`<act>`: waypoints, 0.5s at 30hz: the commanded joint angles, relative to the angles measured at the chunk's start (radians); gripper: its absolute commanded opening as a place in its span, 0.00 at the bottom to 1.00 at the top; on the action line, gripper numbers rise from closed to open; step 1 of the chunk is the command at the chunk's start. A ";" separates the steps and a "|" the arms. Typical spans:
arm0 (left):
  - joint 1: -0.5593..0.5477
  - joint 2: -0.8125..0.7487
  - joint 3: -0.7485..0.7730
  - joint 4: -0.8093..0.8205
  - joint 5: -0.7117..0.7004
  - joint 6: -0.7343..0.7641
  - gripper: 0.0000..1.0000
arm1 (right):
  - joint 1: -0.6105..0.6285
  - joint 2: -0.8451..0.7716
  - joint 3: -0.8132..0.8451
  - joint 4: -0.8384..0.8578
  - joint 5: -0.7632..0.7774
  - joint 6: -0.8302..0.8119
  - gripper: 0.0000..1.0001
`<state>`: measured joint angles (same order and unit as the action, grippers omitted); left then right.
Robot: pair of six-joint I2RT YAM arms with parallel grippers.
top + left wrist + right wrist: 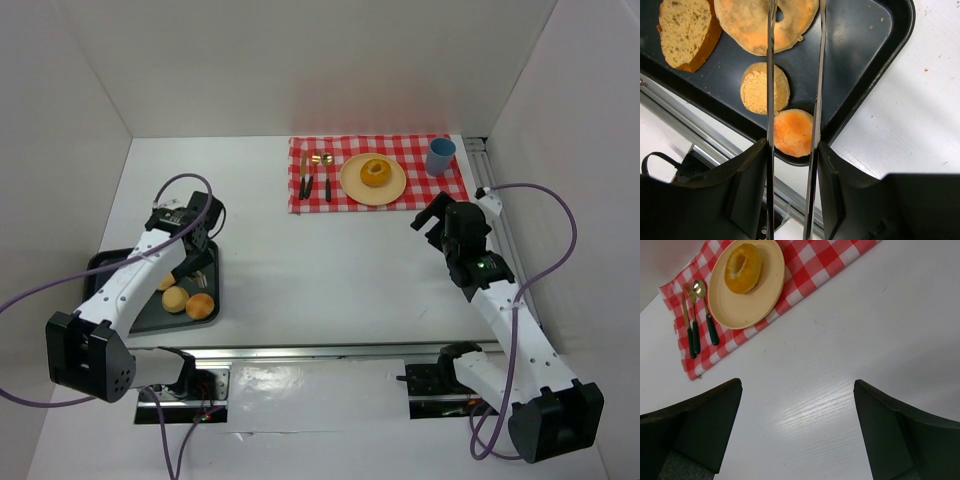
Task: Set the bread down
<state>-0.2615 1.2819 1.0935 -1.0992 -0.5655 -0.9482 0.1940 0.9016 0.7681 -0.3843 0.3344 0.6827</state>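
Spread wide and gripping nothing, the right gripper (797, 430) is hanging over bare white table (330, 270) just near of the red checked cloth (440, 188), where a ring-shaped bread (376, 172) is lying on the yellow plate (352, 185). The left gripper (792, 70) is holding its thin fingers (771, 100) slightly apart over the dark tray (875, 65), straddling a big flat ring-shaped bread (750, 30) without visibly clamping it, with a bread slice (687, 32) and two small rolls (765, 87) lying nearby.

Bagel (765, 25) and bread slice (687, 32) cropped by upper frame edge; tray (105, 262) partly hidden beneath left arm.
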 commanded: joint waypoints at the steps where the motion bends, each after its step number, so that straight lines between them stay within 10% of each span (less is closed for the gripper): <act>1: -0.019 0.032 0.002 -0.022 -0.052 -0.037 0.54 | 0.004 0.020 -0.009 0.058 -0.009 -0.006 1.00; 15: -0.087 0.025 -0.027 -0.100 -0.074 -0.150 0.55 | 0.004 0.030 -0.009 0.076 -0.028 -0.025 1.00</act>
<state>-0.3367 1.3449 1.0740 -1.1587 -0.6094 -1.0603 0.1940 0.9276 0.7609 -0.3649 0.3080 0.6743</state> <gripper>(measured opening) 0.549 0.999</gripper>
